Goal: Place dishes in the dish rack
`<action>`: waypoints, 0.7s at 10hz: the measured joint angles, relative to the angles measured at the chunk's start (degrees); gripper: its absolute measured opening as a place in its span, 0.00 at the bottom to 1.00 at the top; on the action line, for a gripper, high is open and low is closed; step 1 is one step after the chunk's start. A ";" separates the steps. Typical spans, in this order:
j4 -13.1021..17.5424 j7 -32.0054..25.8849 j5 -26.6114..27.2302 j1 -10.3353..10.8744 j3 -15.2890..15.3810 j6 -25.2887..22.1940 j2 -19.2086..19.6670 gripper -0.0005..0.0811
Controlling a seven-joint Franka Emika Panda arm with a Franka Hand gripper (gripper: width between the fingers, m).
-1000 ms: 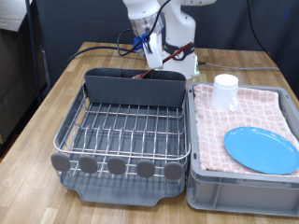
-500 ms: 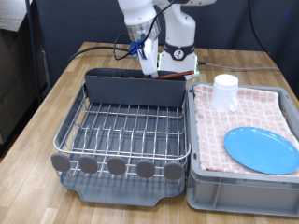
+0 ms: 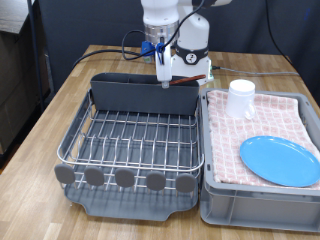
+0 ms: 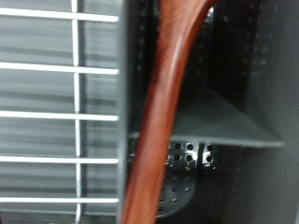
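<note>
The dark reddish-brown wooden spoon (image 4: 159,121) stands in the grey cutlery bin (image 3: 145,95) at the far end of the dish rack (image 3: 135,140). Its end shows above the bin rim in the exterior view (image 3: 186,81). My gripper (image 3: 162,72) hangs just above the bin, close to the spoon. My fingers do not show in the wrist view, which looks down into the bin (image 4: 224,121). The light-blue plate (image 3: 280,160) and the white mug (image 3: 240,97) lie on the pink-checked cloth in the grey crate (image 3: 215,190) at the exterior view's right.
The wire grid (image 3: 140,140) of the rack holds nothing. Round grey discs (image 3: 125,178) line its near edge. The wooden table (image 3: 40,140) runs along the exterior view's left. Cables and the robot base (image 3: 195,60) stand behind the bin.
My gripper has shifted over the cutlery bin, first a little left and then back right. The spoon's end now shows above the bin's right part.
</note>
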 joint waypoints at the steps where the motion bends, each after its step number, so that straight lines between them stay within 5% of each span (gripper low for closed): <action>1: 0.26 1.31 -0.23 0.09 1.24 0.00 -0.26 0.98; 7: 2.50 1.16 1.00 1.66 4.87 -7.70 -6.60 0.99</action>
